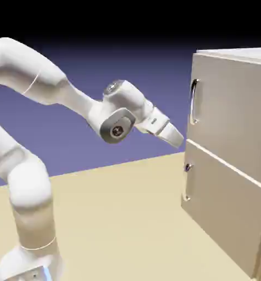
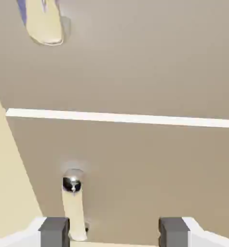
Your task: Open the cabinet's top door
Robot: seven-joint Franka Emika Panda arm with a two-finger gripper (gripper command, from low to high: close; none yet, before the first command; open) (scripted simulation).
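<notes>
We are seeing open air lying between our gripper (image 1: 178, 138) and the cabinet (image 1: 237, 137). The top door (image 1: 231, 110) is standing shut, blocking the way, its handle (image 1: 193, 102) jutting out above the gripper; the worktop (image 1: 127, 219) is lying bare below.

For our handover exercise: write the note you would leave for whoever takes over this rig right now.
Tool: open, empty, short of the cabinet front, level with the seam between the panels.
Top door: shut, its curved handle above the tool, untouched.
In the hand view the lower panel's handle sits close ahead, so the aim is too low.
Done: approach only.
Left: rise to the top handle, close on it, pull the door open.
</notes>
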